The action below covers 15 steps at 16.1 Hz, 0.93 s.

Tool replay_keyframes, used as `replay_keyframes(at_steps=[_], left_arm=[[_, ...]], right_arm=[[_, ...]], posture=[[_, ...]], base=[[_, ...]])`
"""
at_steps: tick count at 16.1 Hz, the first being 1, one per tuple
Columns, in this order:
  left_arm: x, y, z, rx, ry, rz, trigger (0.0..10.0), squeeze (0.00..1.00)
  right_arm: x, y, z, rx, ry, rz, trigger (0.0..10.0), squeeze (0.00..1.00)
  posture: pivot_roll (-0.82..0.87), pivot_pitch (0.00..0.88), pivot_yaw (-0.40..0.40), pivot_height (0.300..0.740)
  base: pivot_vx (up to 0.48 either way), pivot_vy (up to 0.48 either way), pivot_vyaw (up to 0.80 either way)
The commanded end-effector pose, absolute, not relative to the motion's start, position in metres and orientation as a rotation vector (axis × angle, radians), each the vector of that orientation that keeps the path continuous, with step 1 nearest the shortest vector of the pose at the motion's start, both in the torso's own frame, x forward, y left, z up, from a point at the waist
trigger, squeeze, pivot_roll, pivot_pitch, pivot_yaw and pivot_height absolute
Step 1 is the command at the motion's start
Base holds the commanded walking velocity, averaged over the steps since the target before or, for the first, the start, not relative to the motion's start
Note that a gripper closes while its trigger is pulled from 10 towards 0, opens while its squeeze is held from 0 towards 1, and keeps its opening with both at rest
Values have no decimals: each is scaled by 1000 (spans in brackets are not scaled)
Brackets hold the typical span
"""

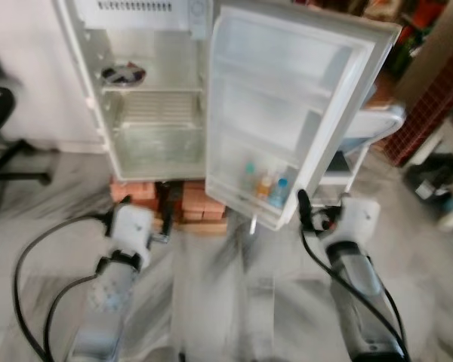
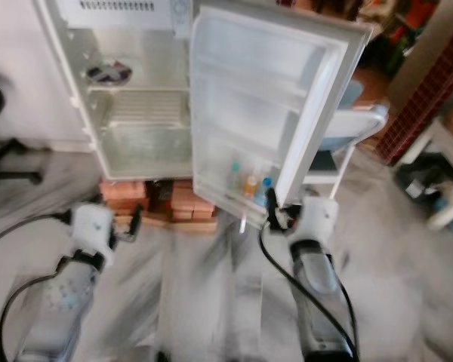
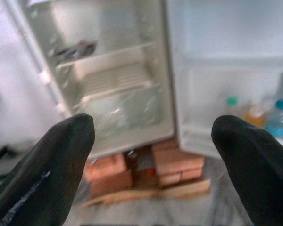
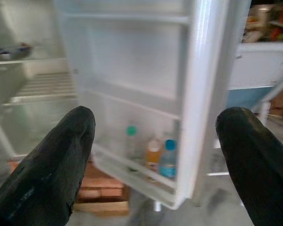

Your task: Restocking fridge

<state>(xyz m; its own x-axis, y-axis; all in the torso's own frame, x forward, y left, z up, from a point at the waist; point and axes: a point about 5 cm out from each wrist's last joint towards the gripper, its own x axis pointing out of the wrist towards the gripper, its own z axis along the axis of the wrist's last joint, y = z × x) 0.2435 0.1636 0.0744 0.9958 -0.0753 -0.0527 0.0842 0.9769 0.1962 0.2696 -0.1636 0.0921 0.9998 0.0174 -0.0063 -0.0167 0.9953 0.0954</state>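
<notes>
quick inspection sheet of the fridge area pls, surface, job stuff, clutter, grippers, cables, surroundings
surface: pale marbled floor; the small fridge stands raised on bricks.
job's things: fridge door wide open; three bottles in its bottom door rack; a dark dish on the upper shelf; lower shelves look bare.
clutter: nothing seen on the floor right before the fridge.
grippers: left gripper open, holding nothing, aimed at the fridge body; right gripper open, holding nothing, aimed at the door rack.
cables: black cables loop beside the left arm; another runs along the right arm.
surroundings: chair base at left; white trolley behind the door; red lattice panel at right.
</notes>
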Motion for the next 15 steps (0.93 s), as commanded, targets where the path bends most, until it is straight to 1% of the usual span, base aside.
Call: replay_keyframes(at_steps=[1, 4, 7, 9, 15], left_arm=[[244, 157, 75, 188, 42, -110, 10000, 0], [243, 154, 72, 182, 51, -117, 10000, 0], [244, 156, 74, 178, 49, -114, 10000, 0], [245, 156, 74, 176, 46, -118, 10000, 0], [246, 156, 74, 178, 40, -112, 10000, 0]], right_arm=[[268, -170, 91, 84, 7, -6, 10000, 0], [268, -164, 88, 83, 21, 28, 10000, 0], [272, -167, 94, 82, -5, 27, 10000, 0], [273, -170, 95, 68, -12, 24, 10000, 0], [275, -170, 95, 71, -20, 27, 10000, 0]], posture=[[114, 89, -41, 740], [116, 87, -57, 740], [114, 85, -57, 740], [111, 75, -55, 740], [113, 64, -53, 740]], base=[[0, 0, 0], [0, 0, 0], [0, 0, 0], [0, -261, 0], [258, -297, 0]])
